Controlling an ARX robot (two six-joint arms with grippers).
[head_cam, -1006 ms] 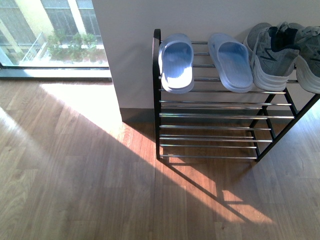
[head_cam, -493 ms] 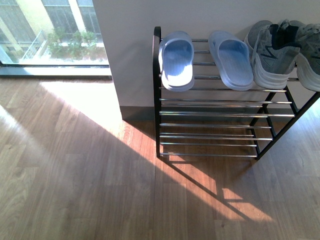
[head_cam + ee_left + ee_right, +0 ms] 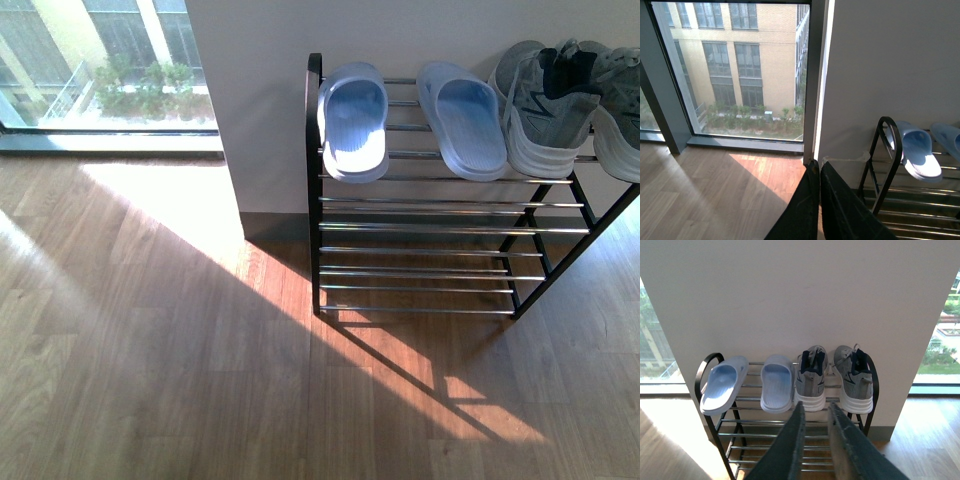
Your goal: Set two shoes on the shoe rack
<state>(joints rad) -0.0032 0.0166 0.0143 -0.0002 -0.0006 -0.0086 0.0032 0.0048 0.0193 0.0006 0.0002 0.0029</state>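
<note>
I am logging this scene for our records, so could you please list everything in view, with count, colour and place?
sneakers: two, grey knit with white soles, side by side on the rack's top shelf, at the right end.
slippers: two, pale blue, top shelf beside the sneakers.
shoe rack: one, black frame with chrome bars, against the white wall; lower shelves bare.
wall: one, white, behind the rack.
windows: large panes, on both sides of the wall; a brick building and shrubs outside.
floor: wood, partly sunlit.
left gripper: one, dark, fingers together, holding nothing.
right gripper: one, dark, fingers slightly apart, holding nothing.
</note>
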